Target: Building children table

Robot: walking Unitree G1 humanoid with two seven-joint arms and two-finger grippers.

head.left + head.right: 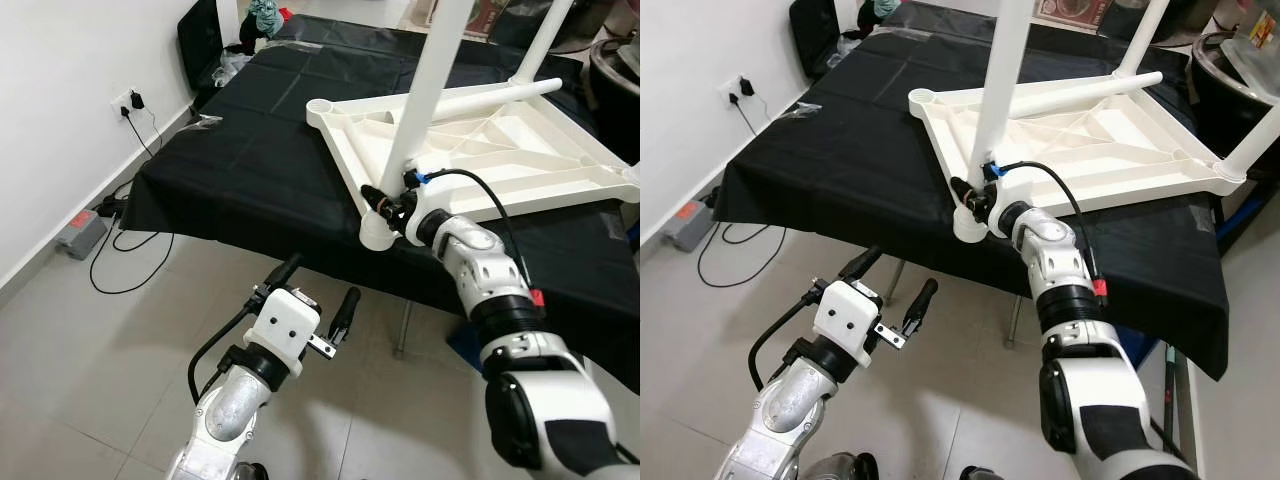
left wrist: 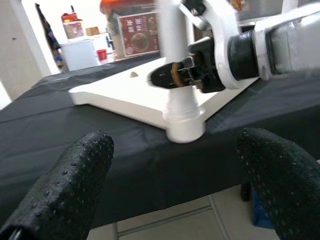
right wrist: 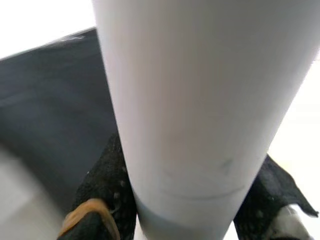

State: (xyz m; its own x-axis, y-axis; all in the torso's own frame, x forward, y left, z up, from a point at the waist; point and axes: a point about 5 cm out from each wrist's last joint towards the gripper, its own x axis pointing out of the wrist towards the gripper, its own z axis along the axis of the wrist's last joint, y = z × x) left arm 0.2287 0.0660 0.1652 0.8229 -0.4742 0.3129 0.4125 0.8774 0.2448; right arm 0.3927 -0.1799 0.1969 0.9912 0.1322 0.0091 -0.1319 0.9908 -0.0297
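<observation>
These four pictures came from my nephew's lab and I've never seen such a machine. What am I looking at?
A humanoid robot with two white and silver arms is seen by its own cameras. The two wide pictures come from its head, looking down; the two close ones from its wrists. An upside-down white children's table lies on a black cloth. The right pincer is shut on a white table leg near the corner socket. The left pincer hangs open over the floor, holding nothing.

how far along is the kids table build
Partly done. The upside-down white tabletop lies on the black cloth with two other legs already standing. In hand: the right gripper clamps the near corner leg at its socket. The left gripper hangs open, idle. One far corner socket is empty.
</observation>
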